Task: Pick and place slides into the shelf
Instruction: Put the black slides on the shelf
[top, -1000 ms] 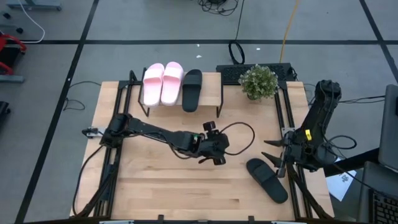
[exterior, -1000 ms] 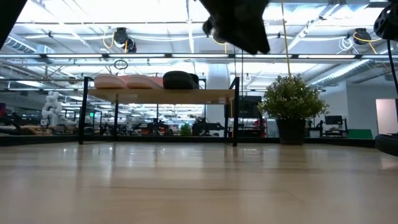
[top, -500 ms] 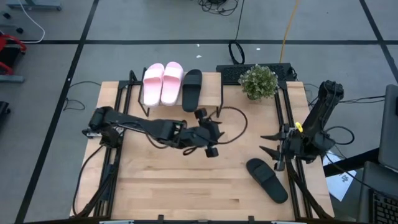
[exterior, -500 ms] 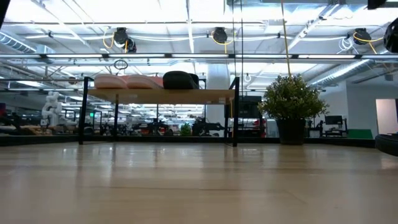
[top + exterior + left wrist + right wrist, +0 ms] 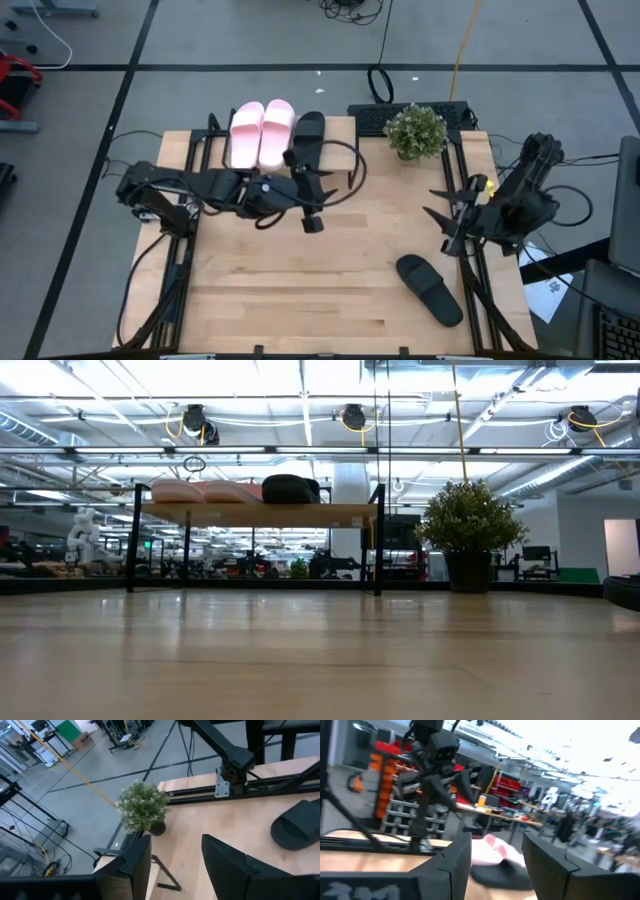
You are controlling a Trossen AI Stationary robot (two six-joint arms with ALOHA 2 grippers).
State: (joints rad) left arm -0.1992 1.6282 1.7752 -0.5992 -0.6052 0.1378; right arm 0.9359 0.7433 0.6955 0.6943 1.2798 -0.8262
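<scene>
The shelf (image 5: 285, 150) stands at the table's far edge. On its top board lie two pale pink slides (image 5: 262, 133) and one black slide (image 5: 309, 143), soles down; the low view shows them as pink slides (image 5: 205, 491) and a black slide (image 5: 288, 488). The second black slide (image 5: 430, 289) lies flat on the table near the right front, also in the left wrist view (image 5: 298, 824). My left gripper (image 5: 316, 192) hovers open just in front of the shelf's right end. My right gripper (image 5: 436, 215) is open above the table's right side, pointing left.
A potted plant (image 5: 416, 131) stands at the far edge, right of the shelf. Black rails (image 5: 462, 180) run along both table sides. Bare wood (image 5: 300, 290) spans the middle and near part of the table. A keyboard (image 5: 380, 118) lies behind the plant.
My left arm has drawn back from the table's middle toward the far-left, up to the shelf's right end, and has risen out of the low view, fingers open. My right gripper has moved a little toward the far edge. The slides have stayed put.
</scene>
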